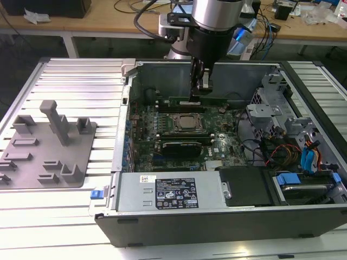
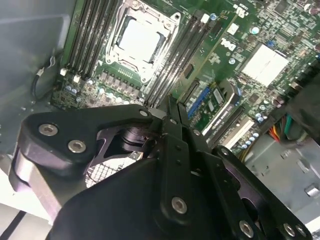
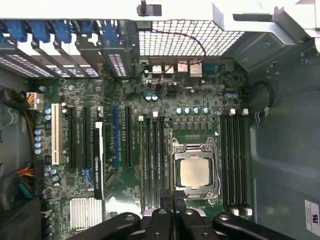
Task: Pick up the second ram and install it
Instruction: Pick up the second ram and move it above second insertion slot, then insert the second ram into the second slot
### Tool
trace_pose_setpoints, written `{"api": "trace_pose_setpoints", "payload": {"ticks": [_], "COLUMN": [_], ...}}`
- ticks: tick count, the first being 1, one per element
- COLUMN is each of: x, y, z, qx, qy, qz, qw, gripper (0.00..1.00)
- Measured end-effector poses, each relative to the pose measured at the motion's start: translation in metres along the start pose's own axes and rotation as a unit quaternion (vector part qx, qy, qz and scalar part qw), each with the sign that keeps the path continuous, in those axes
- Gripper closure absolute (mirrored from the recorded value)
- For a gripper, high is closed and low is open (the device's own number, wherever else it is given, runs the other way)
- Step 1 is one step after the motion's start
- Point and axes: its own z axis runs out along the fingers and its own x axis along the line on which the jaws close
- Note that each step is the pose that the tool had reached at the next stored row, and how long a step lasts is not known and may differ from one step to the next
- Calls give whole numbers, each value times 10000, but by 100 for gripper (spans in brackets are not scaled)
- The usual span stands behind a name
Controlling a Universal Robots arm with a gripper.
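Observation:
My gripper [image 1: 199, 93] reaches down into the open computer case [image 1: 303, 97], just beyond the square CPU socket [image 1: 187, 123]. The second ram [image 2: 202, 60] shows as a thin green edge running out from between the fingertips, lined up with the black memory slots beside the socket [image 2: 140, 37]. In the first wrist view the same green edge [image 3: 170, 150] lies along the slot closest to the socket [image 3: 195, 172], above my gripper [image 3: 172, 212]. The fingers [image 2: 165, 125] are shut on the stick near its middle. I cannot tell whether the stick is seated in the slot or just above it.
A grey tray with upright posts [image 1: 49, 151] lies on the ribbed table at the exterior view's left. Inside the case are a power supply [image 1: 168, 192] at the front, a drive cage with cables [image 1: 287, 135] on the exterior view's right, and blue card clips [image 3: 55, 32].

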Motion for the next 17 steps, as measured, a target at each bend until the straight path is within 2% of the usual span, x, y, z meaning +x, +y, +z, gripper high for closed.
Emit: {"api": "trace_pose_setpoints", "payload": {"ticks": [1,2,5,6,10,17], "x": [-23,-37,-38,-34,-8,-7], "y": [14,69,126,137,138,137], "z": [54,102,179,236,339,351], "qx": [0,0,0,1,2,1], "qy": [0,0,5,5,5,7], "qz": [2,4,6,13,17,17], "qw": [10000,10000,10000,10000,10000,10000], "gripper": [91,91,91,91,91,91]}}
